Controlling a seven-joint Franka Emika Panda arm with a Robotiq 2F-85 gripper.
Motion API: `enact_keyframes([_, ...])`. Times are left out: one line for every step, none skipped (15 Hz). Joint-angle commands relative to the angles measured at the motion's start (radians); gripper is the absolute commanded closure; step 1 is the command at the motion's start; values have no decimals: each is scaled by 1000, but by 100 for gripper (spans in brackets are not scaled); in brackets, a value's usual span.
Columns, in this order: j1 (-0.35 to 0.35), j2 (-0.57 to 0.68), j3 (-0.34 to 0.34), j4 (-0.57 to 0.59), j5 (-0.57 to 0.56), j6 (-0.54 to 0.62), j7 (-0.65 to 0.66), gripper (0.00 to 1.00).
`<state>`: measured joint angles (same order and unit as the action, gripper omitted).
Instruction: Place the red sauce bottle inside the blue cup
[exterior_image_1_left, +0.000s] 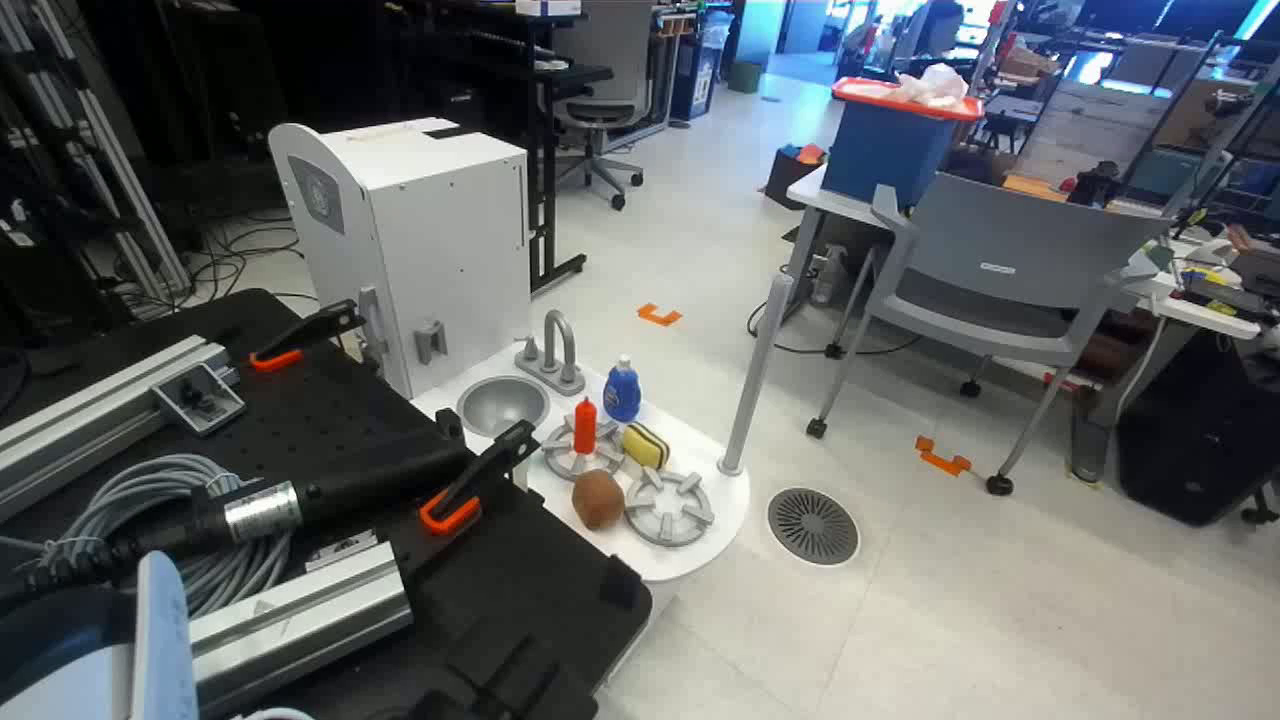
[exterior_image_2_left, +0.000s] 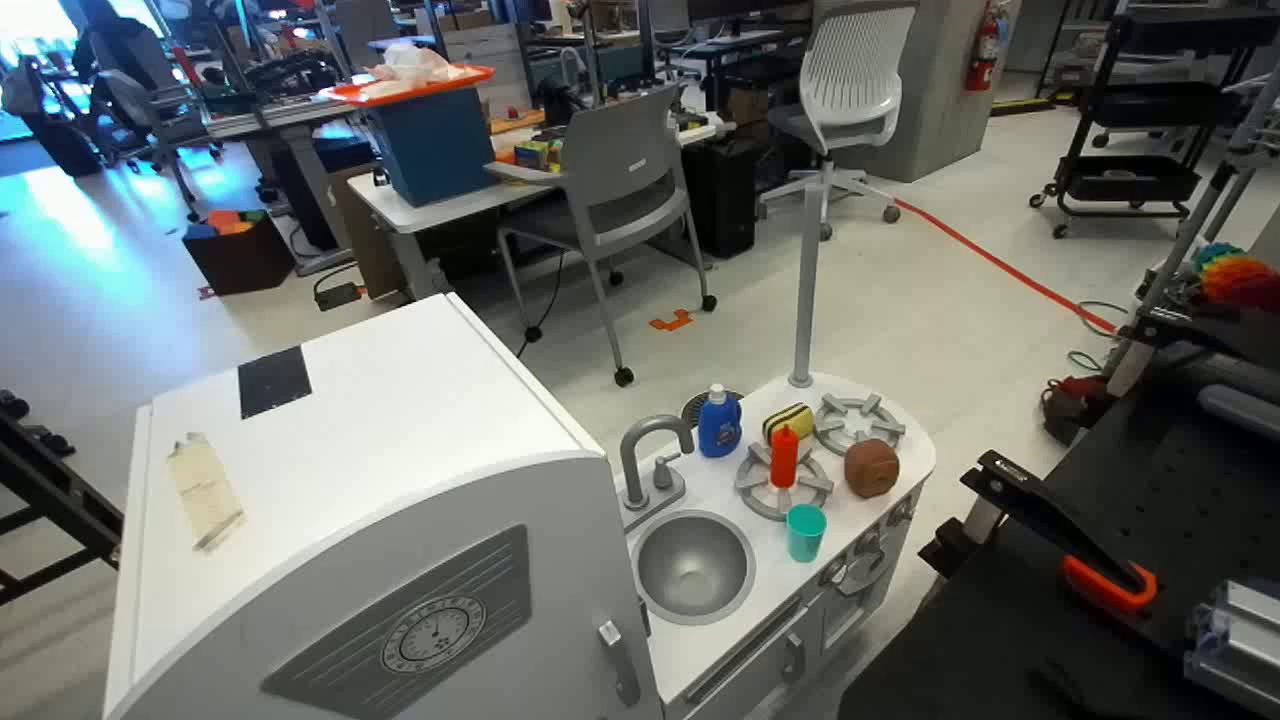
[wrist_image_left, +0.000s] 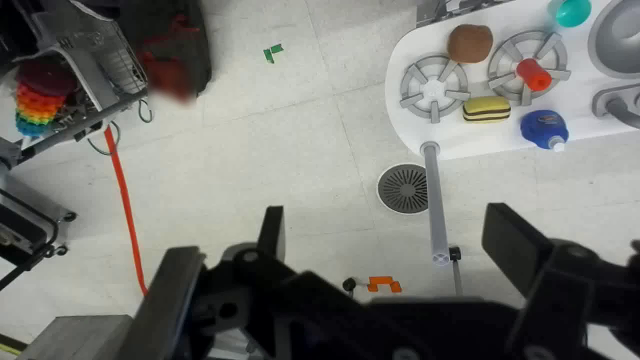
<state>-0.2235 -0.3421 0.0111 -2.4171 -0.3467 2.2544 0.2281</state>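
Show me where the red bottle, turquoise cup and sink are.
Red bottle (exterior_image_2_left: 784, 463): in an exterior view, on the middle of its body.
Turquoise cup (exterior_image_2_left: 805, 538): in an exterior view, on its outer wall.
Sink (exterior_image_1_left: 503, 406): in an exterior view, inside the bowl.

Bluish glare across the far floor (exterior_image_2_left: 80, 245) in both exterior views

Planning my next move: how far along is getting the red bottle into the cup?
Done: nothing yet; the red bottle stands upright on a burner, outside the blue-green cup. In hand: nothing; the gripper is open. Remaining: grasp the bottle, lower it in.
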Motion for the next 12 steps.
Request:
enact_keyframes([17,0,-16,4,-6,-5,4,0])
enact_keyframes([29,41,-15,21,11,10,-1,0])
enact_keyframes([40,77,-14,37,34,14,6,0])
enact_keyframes([61,123,-18,49,92,39,18,0])
enact_keyframes([73,162,-15,55,123,72,35,0])
enact_keyframes([87,214,-3,63,135,96,44,0])
enact_keyframes([102,259,3,71,143,128,43,0])
enact_keyframes([120,309,14,79,130,146,52,0])
enact_keyframes([138,367,23,101,111,134,68,0])
enact_keyframes([166,422,30,111,100,190,50,0])
enact_keyframes([187,485,34,144,82,190,80,0])
enact_keyframes([213,547,34,177,85,201,90,0])
